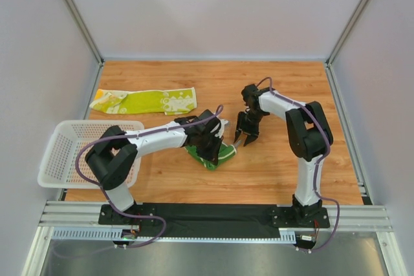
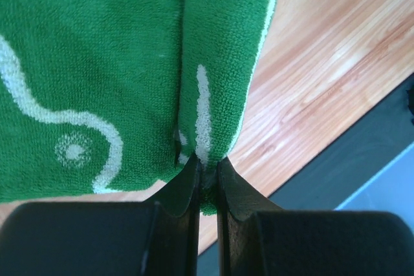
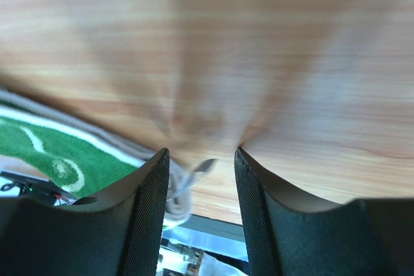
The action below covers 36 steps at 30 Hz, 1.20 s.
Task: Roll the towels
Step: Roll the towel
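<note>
Our left claw nips a fold of the green towel toward the desk's near edge, we judge to start its roll, while our right claw hangs parted and empty just beside.

Top view was bright and even, with only soft shadows on the table. Right wrist shot was badly blurred, wood grain smeared toward 12 o'clock. Left wrist was crisp on the green towel, with pale glare at 2 o'clock.
</note>
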Each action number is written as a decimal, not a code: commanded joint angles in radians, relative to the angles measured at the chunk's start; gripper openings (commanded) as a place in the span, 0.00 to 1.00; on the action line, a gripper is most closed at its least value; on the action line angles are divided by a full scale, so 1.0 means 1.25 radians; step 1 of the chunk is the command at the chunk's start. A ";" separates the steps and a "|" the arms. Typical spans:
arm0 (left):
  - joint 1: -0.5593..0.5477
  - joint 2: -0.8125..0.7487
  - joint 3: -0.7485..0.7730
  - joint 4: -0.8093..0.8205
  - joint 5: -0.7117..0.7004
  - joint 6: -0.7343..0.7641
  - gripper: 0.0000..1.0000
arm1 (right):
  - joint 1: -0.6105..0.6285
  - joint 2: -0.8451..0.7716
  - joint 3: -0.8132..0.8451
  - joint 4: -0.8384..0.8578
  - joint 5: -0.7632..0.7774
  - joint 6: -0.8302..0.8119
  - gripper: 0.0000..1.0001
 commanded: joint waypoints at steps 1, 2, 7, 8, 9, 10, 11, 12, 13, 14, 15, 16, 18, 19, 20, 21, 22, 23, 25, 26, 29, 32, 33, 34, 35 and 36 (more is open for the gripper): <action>0.034 -0.005 0.035 -0.062 0.063 -0.053 0.00 | -0.047 -0.027 0.018 -0.013 0.053 -0.028 0.47; 0.043 -0.004 0.033 -0.067 0.078 -0.065 0.00 | -0.055 -0.028 0.019 -0.015 0.053 -0.031 0.47; 0.120 0.000 -0.003 -0.061 0.148 -0.139 0.00 | -0.096 -0.043 0.026 -0.024 0.048 -0.040 0.47; 0.129 -0.004 -0.018 -0.046 0.168 -0.150 0.00 | -0.099 -0.051 0.026 -0.025 0.044 -0.042 0.47; 0.146 -0.009 -0.030 -0.036 0.173 -0.161 0.00 | -0.103 -0.057 0.024 -0.024 0.042 -0.042 0.47; 0.153 -0.011 -0.049 -0.032 0.172 -0.175 0.00 | -0.104 -0.062 0.017 -0.022 0.037 -0.042 0.47; 0.160 -0.010 -0.056 -0.034 0.172 -0.182 0.00 | -0.103 -0.079 0.009 -0.011 0.020 -0.040 0.47; 0.174 -0.003 -0.064 -0.036 0.173 -0.190 0.00 | -0.104 -0.091 -0.003 0.004 0.000 -0.040 0.47; 0.183 0.002 -0.076 -0.036 0.178 -0.202 0.00 | -0.103 -0.104 -0.034 0.024 -0.055 -0.042 0.47; 0.189 0.007 -0.084 -0.034 0.189 -0.208 0.00 | -0.102 -0.118 -0.057 0.070 -0.084 -0.040 0.47; 0.204 0.019 -0.091 -0.034 0.192 -0.215 0.00 | -0.098 -0.148 -0.077 0.096 -0.108 -0.032 0.48; 0.211 0.023 -0.106 -0.029 0.197 -0.229 0.00 | -0.093 -0.163 -0.122 0.120 -0.155 -0.028 0.49; 0.233 0.035 -0.137 0.004 0.218 -0.242 0.00 | -0.082 -0.201 -0.162 0.198 -0.200 -0.010 0.52; 0.239 0.040 -0.151 0.020 0.227 -0.251 0.00 | -0.076 -0.211 -0.187 0.254 -0.246 -0.001 0.53; 0.253 0.043 -0.164 0.037 0.249 -0.271 0.00 | -0.070 -0.222 -0.227 0.284 -0.268 0.007 0.54; 0.261 0.055 -0.187 0.068 0.261 -0.278 0.00 | -0.054 -0.238 -0.248 0.311 -0.286 0.028 0.57; 0.270 0.060 -0.196 0.082 0.272 -0.284 0.00 | -0.044 -0.245 -0.263 0.333 -0.310 0.036 0.58; 0.285 0.067 -0.205 0.090 0.289 -0.296 0.00 | -0.033 -0.249 -0.274 0.366 -0.320 0.041 0.59; 0.296 0.086 -0.223 0.110 0.299 -0.306 0.00 | 0.002 -0.253 -0.293 0.398 -0.324 0.050 0.59; 0.304 0.090 -0.227 0.112 0.306 -0.310 0.00 | 0.015 -0.254 -0.296 0.409 -0.325 0.053 0.60; 0.317 0.105 -0.229 0.111 0.312 -0.317 0.00 | 0.056 -0.243 -0.301 0.448 -0.315 0.063 0.60; 0.329 0.120 -0.226 0.110 0.322 -0.324 0.00 | 0.069 -0.221 -0.306 0.502 -0.309 0.076 0.60; 0.331 0.127 -0.222 0.104 0.322 -0.321 0.00 | 0.070 -0.213 -0.306 0.515 -0.310 0.077 0.59; 0.333 0.131 -0.219 0.101 0.323 -0.319 0.00 | 0.070 -0.202 -0.305 0.537 -0.309 0.077 0.59; 0.336 0.137 -0.218 0.101 0.328 -0.319 0.00 | 0.072 -0.184 -0.301 0.545 -0.308 0.077 0.59; 0.338 0.149 -0.218 0.105 0.335 -0.317 0.00 | 0.080 -0.173 -0.292 0.549 -0.303 0.075 0.59</action>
